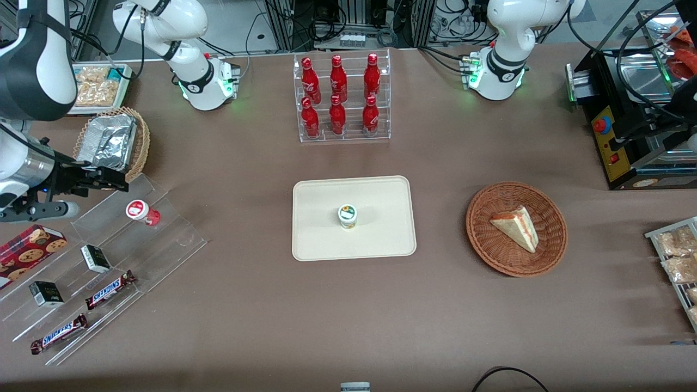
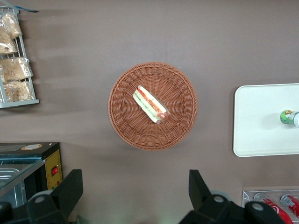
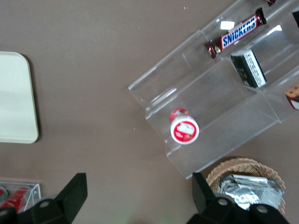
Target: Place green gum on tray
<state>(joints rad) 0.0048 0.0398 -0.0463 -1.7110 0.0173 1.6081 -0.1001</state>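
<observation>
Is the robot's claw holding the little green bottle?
No, the green gum stands alone on the tray, while the gripper is open above the clear stepped rack, holding nothing.

A robot lab staged as a snack shop: arm bases bolted to a brown table, cable clutter, a cola rack, and candy shelves.

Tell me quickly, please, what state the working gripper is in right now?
Gripper: open and holding nothing, above the clear stepped rack at the working arm's end of the table. The green gum stands upright on the tray.
</observation>
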